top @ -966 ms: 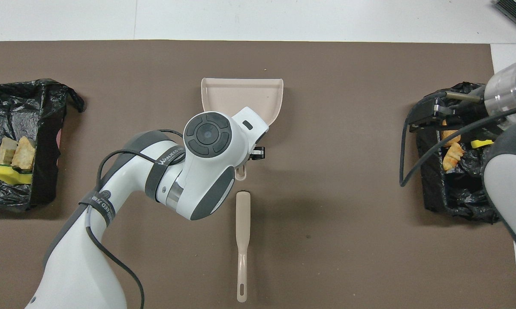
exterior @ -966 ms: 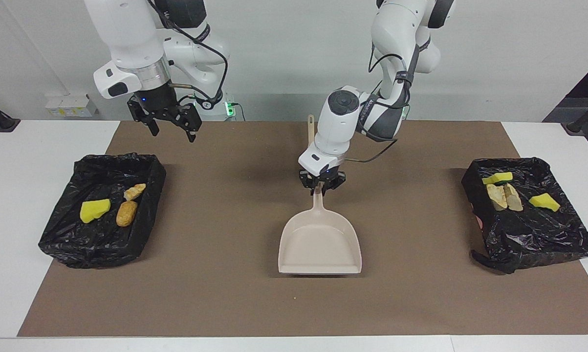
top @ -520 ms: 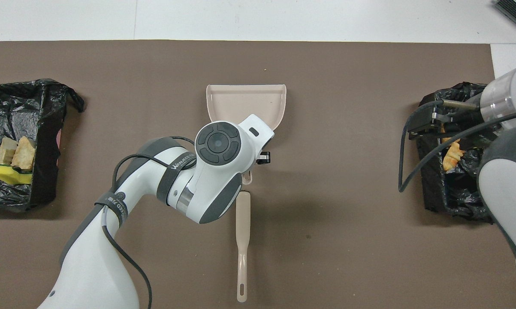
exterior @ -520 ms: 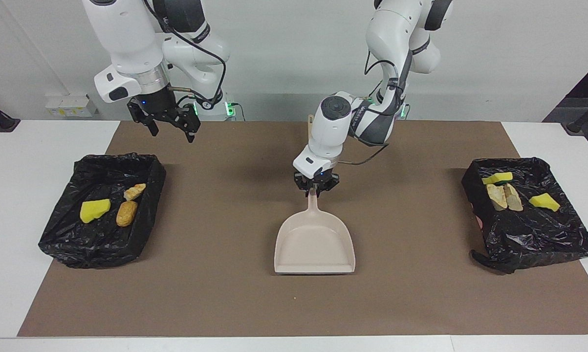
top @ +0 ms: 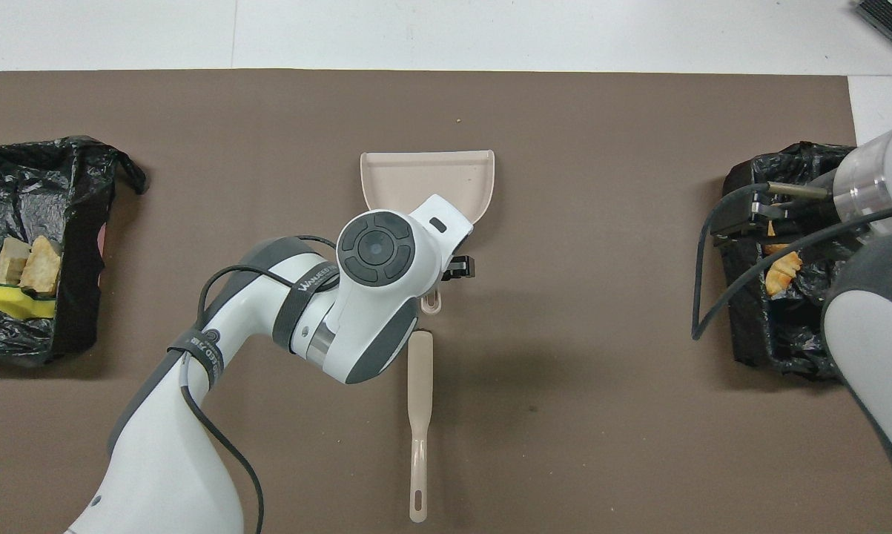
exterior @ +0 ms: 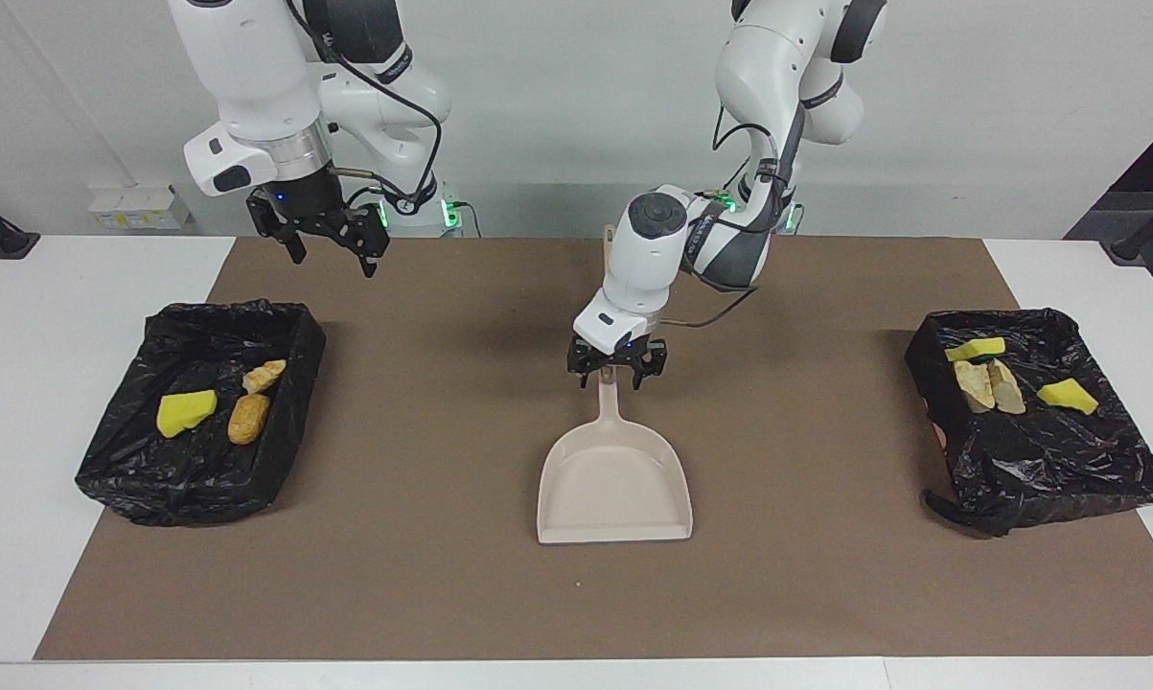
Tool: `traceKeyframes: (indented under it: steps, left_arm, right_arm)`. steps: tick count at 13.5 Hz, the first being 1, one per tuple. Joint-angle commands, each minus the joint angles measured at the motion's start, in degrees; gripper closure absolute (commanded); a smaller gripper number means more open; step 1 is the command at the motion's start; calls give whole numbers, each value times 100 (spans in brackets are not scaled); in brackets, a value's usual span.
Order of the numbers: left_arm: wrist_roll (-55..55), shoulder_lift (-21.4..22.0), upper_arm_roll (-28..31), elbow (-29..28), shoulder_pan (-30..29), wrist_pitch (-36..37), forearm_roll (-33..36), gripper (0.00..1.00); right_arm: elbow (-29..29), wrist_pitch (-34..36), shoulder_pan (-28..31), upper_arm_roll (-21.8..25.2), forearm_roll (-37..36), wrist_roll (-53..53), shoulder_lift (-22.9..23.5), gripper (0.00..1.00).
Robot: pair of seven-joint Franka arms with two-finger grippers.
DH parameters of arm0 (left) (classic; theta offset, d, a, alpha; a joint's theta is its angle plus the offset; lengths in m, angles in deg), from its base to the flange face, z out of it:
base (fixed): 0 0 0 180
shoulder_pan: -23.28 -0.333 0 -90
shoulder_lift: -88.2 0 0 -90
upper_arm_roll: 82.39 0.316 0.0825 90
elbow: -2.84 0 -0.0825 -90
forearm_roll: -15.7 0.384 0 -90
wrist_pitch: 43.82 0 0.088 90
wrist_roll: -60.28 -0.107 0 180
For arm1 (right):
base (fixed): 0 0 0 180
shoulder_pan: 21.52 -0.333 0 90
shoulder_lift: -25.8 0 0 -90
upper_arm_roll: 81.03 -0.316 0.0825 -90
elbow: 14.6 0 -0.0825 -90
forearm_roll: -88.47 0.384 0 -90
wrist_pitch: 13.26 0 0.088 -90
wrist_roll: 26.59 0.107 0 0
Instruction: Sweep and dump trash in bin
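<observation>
Overhead view first, starting at the robots' end: a beige brush [top: 419, 415] lies flat on the brown mat [top: 601, 415], its handle pointing toward the robots. Just farther out, in line with it, the beige dustpan [exterior: 615, 484] rests flat on the mat with its handle end close to the brush's tip and its open mouth pointing away from the robots. The left gripper [exterior: 616, 367] sits low over the end of the dustpan handle, fingers spread to either side of it and not clamping it.

A black-lined bin [exterior: 1103, 470] stands at the left arm's end of the table, another black-lined bin [exterior: 126, 479] at the right arm's end. The trash is in them: yellow sponge bits [exterior: 1068, 395] and tan foam chunks [exterior: 989, 384] in the first, a yellow sponge piece [exterior: 185, 411] and orange bread-like chunks [exterior: 249, 418] in the second.

The right gripper [exterior: 328, 247] waits raised, fingers apart, near the bin at its end of the table. White tabletop [exterior: 58, 287] borders the mat; a pale wall [exterior: 557, 105] rises past the arms' bases.
</observation>
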Motion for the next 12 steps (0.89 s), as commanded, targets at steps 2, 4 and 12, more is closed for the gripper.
traceKeyframes:
  steps: [2, 4, 12]
  left_arm:
    - [3, 333, 196, 45, -322, 278, -19, 0]
    - [-119, 588, 214, 10, -709, 751, -11, 0]
    - [-2904, 1722, 214, -34, -2555, 2614, -10, 0]
  right_arm:
    - [-179, -73, 62, -55, -90, -281, -243, 0]
    - [-179, -73, 62, -55, -20, -326, -287, 0]
    - [-135, -143, 88, -55, 7, -325, -261, 0]
